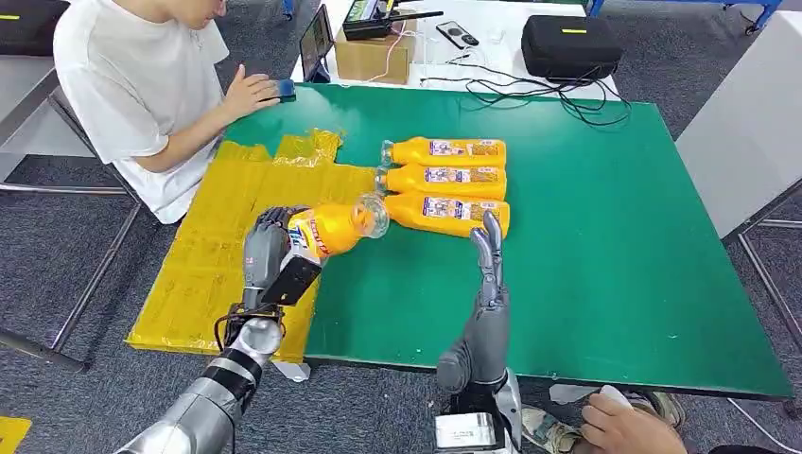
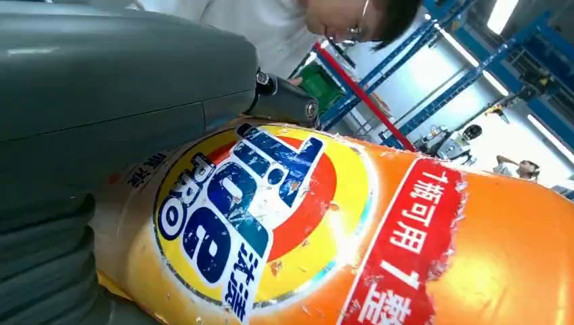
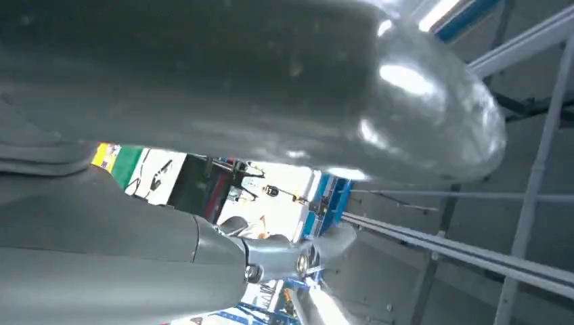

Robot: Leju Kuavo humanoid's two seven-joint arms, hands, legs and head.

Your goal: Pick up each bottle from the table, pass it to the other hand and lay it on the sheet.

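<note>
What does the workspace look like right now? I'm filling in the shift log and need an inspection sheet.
Surface: green table, yellow sheet over its left end.
Job's things: three bottles lying side by side on the table; held bottle above the sheet's edge.
Clutter: cardboard box, black case on the white table behind.
Hands: left hand grips the held bottle; right hand raised, holding nothing.
Cables: black cables at the far edge.
Surroundings: seated person at left.

Three orange bottles lie beside yellow sheet.
</note>
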